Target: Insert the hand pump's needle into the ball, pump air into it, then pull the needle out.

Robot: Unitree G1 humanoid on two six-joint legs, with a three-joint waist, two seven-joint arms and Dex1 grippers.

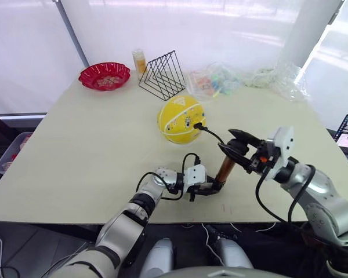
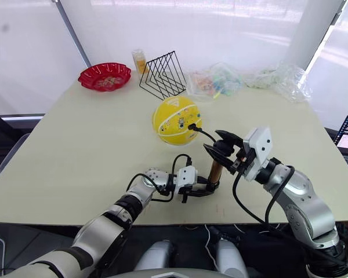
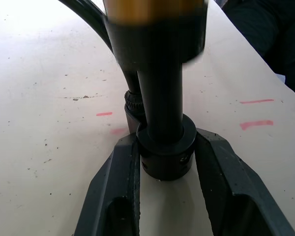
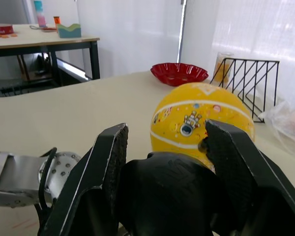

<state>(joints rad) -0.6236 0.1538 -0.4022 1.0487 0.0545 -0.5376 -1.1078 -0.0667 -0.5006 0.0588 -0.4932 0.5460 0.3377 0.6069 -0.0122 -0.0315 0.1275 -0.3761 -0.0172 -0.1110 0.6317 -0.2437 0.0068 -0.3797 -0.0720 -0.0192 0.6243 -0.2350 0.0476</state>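
Ball (image 1: 180, 119) mid beige table (image 1: 87, 145), white curtains (image 1: 180, 23) behind.

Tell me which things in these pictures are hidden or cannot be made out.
- Needle: where the hose meets the ball, too small in the eye views to see it.
- Pump handle: the right claw wraps it in the right wrist view.
- Pump tube: cut off by the edge in the left wrist view.
- Bowl contents: too small.
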